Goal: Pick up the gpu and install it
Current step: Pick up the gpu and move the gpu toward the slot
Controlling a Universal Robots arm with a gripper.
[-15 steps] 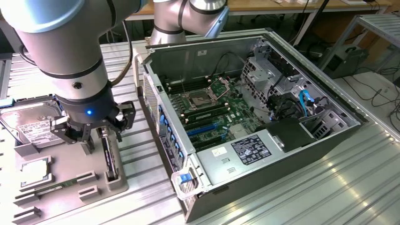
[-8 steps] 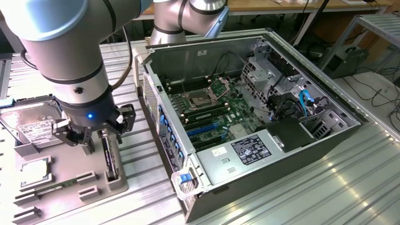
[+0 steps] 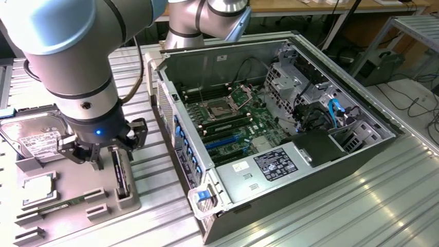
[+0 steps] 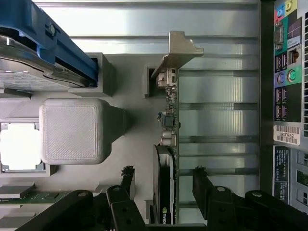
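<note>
Gripper (image 3: 110,154) is down low over the gray tray (image 3: 75,177) at the exterior view's left, released and not gripping. In the wrist view the gripper (image 4: 163,171) straddles the gpu (image 4: 167,144), with one of the fingers (image 4: 127,178) on each side. A gap shows on both sides, so there is no contact that I can see.

Gpu (image 3: 121,177) stands on its edge in a slot of the tray, at the tray side nearest the case (image 3: 309,154). Its silver bracket (image 4: 179,50) is at one end, clear of the fingers. The cooler side shows black, and the other face is a thin green-edged board.

Other parts on the tray:
- Hard drive (image 3: 33,138) with a white label lies beyond the gripper, at the tray's far left in the exterior view.
- Cpu (image 3: 38,188) lies flat in its pocket, nearer the camera than the drive.
- Memory stick (image 3: 58,207) lies flat near the tray's front edge.
- A gray block (image 4: 72,130) sits between the cpu and the gpu.

The case lies on its side with the open side up, just beside the tray on the exterior view's right. The motherboard (image 3: 233,121) is exposed inside. Everything rests on a ribbed metal table (image 3: 357,206).
</note>
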